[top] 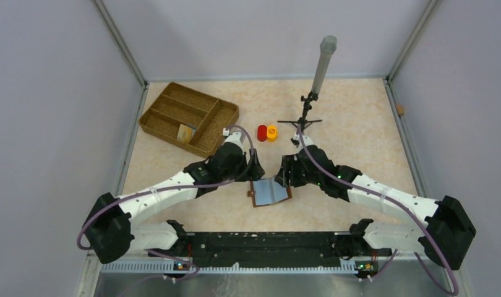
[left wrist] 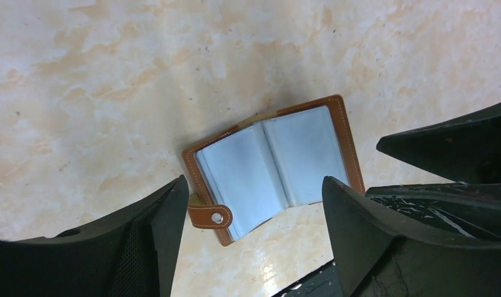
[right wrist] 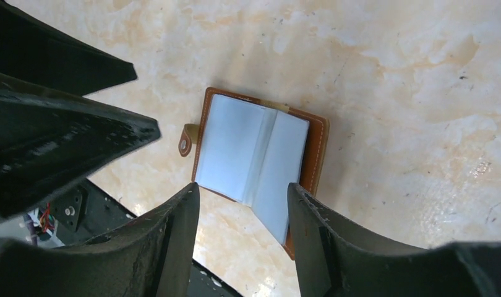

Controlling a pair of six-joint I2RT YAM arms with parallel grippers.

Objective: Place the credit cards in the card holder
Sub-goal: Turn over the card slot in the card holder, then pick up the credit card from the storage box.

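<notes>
The card holder [top: 271, 192] lies spread open on the table [top: 359, 130] between the two arms, its clear sleeves [left wrist: 239, 176] facing up and its clasp tab [left wrist: 209, 216] thrown out to one side. This position is judged to leave the slots reachable from above, while one yellowish credit card [top: 185, 131] sits well apart in a compartment of the wicker tray [top: 155, 112]. The left gripper [left wrist: 254, 185] hangs over the holder with jaws wide, gripping and touching nothing, and the right gripper [right wrist: 243, 189] is poised opposite, jaws parted and likewise empty.
</notes>
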